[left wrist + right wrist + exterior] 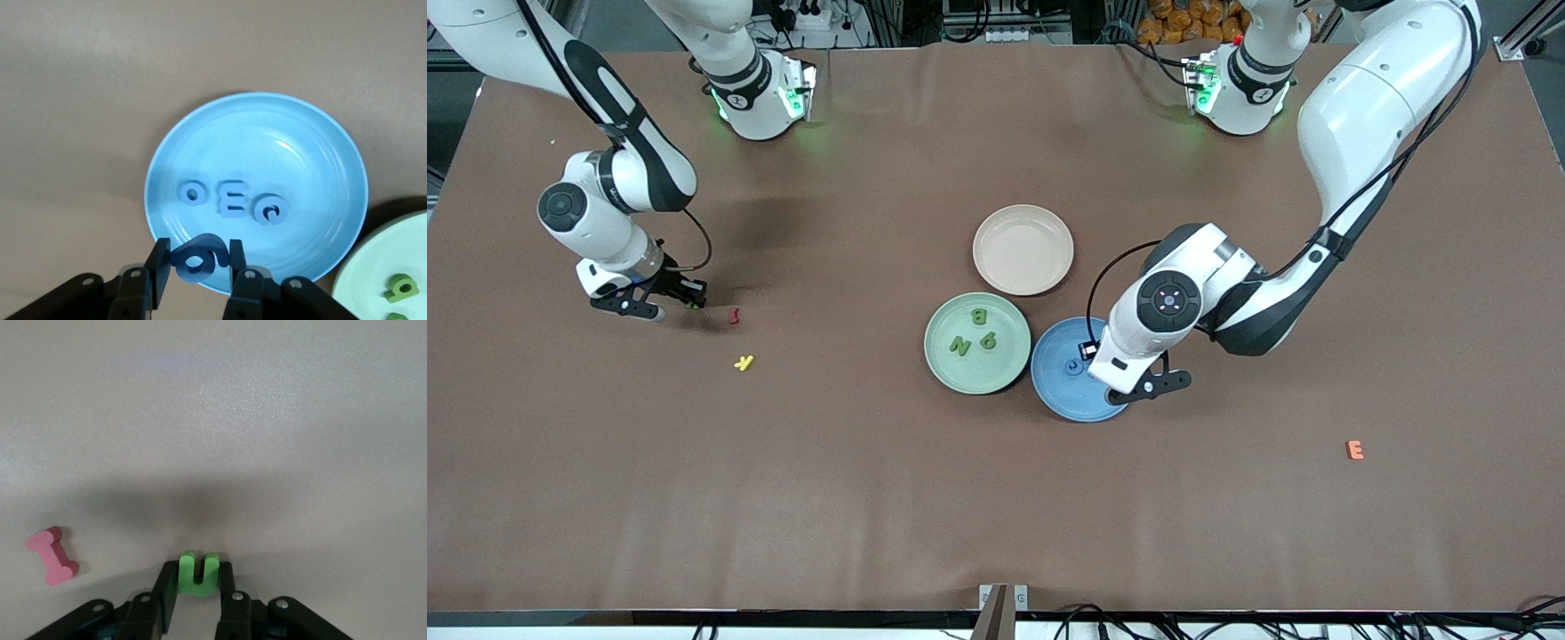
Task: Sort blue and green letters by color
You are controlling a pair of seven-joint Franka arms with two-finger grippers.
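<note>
My left gripper (197, 255) is shut on a light blue letter (197, 261) and hangs over the rim of the blue plate (287, 153). Three more blue letters (232, 203) lie in a row in that plate (1060, 391). In the front view the left gripper (1129, 391) hovers at the plate's edge. My right gripper (196, 577) is shut on a green U-shaped letter (198, 573), low at the table at the right arm's end (690, 298). The green plate (947, 369) holds three green letters (979, 316).
A beige plate (1023, 249) stands empty, farther from the front camera than the two colour plates. A dark red letter (735, 315) and a yellow letter (743, 362) lie beside the right gripper. An orange E (1354, 450) lies toward the left arm's end.
</note>
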